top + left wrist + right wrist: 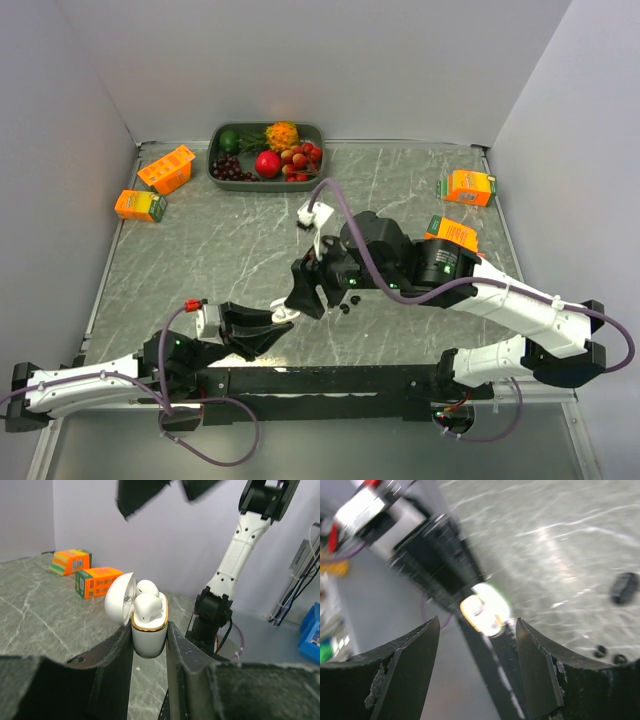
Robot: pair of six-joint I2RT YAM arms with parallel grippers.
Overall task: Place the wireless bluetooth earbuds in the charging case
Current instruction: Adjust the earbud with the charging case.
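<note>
charging case (148, 632) stands pinched in left gripper (149, 639)

White arm links (520, 305), black joints (440, 262) — green lights (353, 283), purple cables (345, 213), black right hand (477, 624).

A grey, white-veined stone-look table (200, 260) stood boxed in by plain pale walls: a back wall (330, 60), a left wall (50, 150) and a right wall (580, 110); soft light left a bright streak (555, 545) on the tabletop; past the table's edge, a blue bin (311, 635) sat near hanging cables (294, 585).
</note>
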